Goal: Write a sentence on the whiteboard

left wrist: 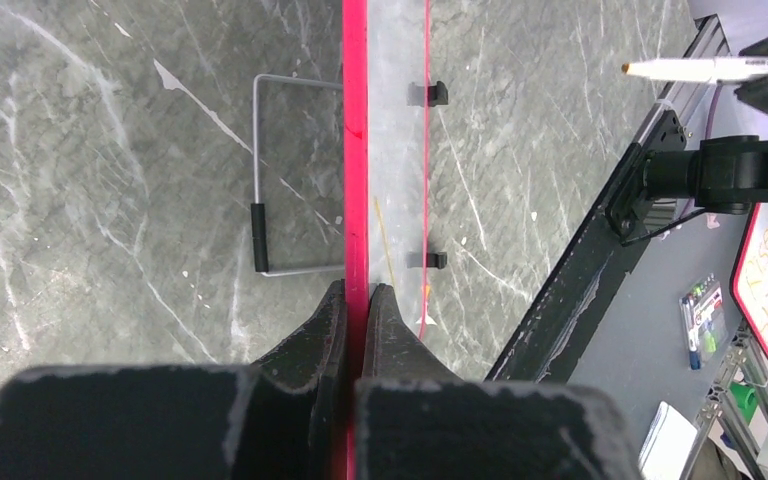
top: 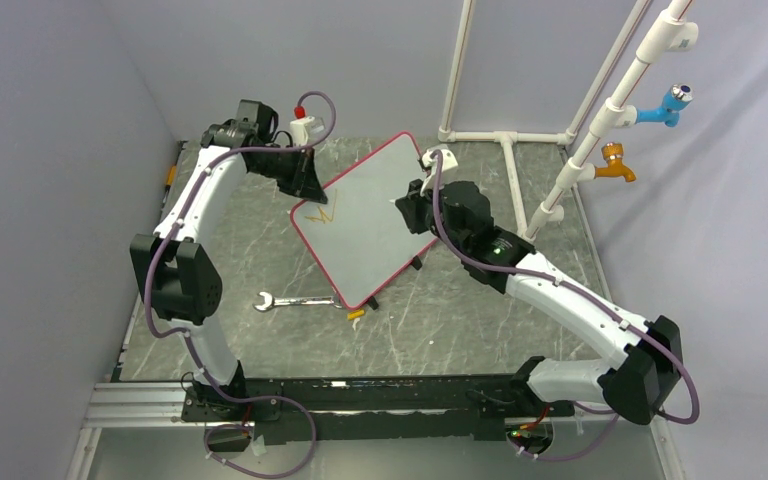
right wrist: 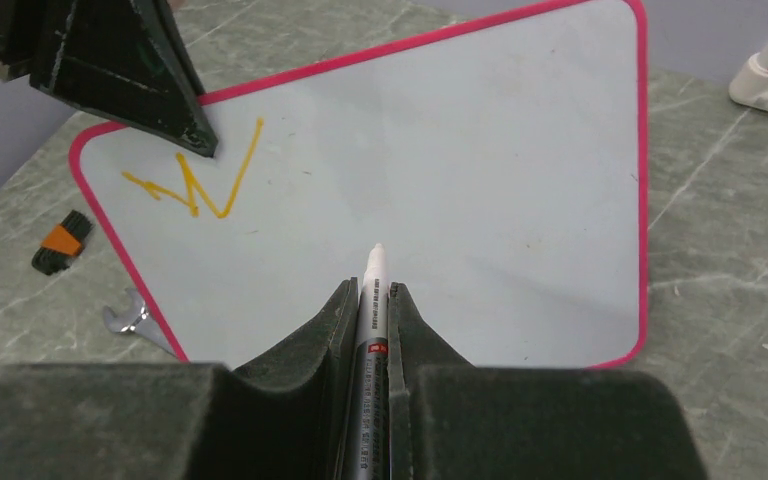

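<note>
1. Left claw (left wrist: 358, 295): clenched on the red rim of the whiteboard (top: 365, 225), gripping its upper-left edge so the board stands tilted off the table (top: 460, 320).
2. Right claw (right wrist: 371, 290): clenched on a white marker (right wrist: 375, 265), with the tip pointing forward.
3. Whiteboard: directly ahead of the right claw, its face turned towards it; the marker tip stands apart from the surface.
4. Orange scribble (right wrist: 195, 180): on the board, just beside the left claw's fingers.
5. Wrench (top: 295, 300): on the table below the board's lower edge, well short of either claw.
</note>
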### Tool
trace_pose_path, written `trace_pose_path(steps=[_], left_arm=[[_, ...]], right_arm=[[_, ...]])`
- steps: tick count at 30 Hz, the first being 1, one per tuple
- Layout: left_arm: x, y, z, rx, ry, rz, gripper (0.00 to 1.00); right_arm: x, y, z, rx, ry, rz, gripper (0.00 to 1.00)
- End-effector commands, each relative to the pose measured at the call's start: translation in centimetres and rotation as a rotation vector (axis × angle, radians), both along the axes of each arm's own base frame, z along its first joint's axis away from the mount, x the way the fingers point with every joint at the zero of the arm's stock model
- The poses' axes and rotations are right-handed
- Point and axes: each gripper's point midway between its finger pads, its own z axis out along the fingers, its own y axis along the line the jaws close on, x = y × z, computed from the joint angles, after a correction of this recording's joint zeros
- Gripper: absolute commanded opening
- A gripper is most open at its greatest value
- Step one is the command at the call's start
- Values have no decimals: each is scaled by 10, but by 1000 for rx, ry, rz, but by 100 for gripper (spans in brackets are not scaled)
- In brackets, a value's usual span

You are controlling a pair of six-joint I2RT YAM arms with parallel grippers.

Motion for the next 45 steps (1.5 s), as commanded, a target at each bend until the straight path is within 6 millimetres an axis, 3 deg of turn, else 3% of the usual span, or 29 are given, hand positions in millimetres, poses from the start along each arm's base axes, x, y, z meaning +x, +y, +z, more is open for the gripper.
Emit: trace_pose_path(steps=[1,22,45], left_arm=[[22,21,-18,152,-133,26,0],[13,17,-16,126,-138,27,0],[9,11,-18,126,-130,9,0]], right_arm=[[1,4,21,58,-47,37,0],[5,35,16,101,-40,146,0],[40,88,15,146,-61,227,0]])
